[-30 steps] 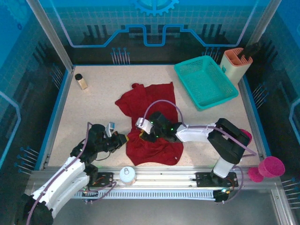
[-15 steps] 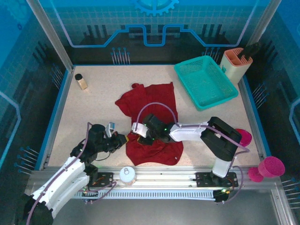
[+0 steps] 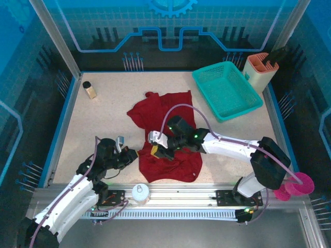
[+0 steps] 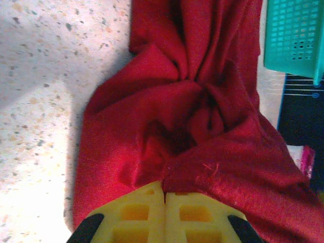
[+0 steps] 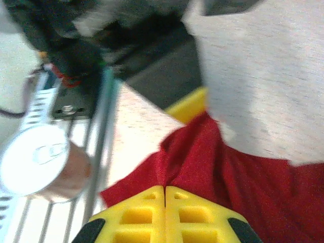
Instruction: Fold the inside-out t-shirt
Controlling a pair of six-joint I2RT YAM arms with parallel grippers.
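Noticing first, at the near rail, a small tin can [image 3: 140, 192], apart from the cloth. Gripping just beyond it with the left pincer [image 3: 134, 154], fully closed on the near left edge of the inside-out t-shirt [image 3: 152, 114], with the dark red hem running straight into the yellow pads [image 4: 136, 212] in the left wrist view. Pinching close beside it with the right pincer [image 3: 155, 150], also fully closed, with a fold of red cloth coming out from between its pads in the right wrist view. Lying crumpled near the middle of the worktop [image 3: 103, 119], reaching from the two pincers toward the far side, bunched and wrinkled, not spreading flat. Judging the task as being only at its start: taking hold of one edge seems done, but not seeing any clean fold yet; probably needing pulling apart and smoothing, maybe turning right side out, and then all the folding. Finding farther away, well apart from the shirt, a teal basket [image 3: 227, 90] at the far right and a small bottle [image 3: 90, 90] at the far left.
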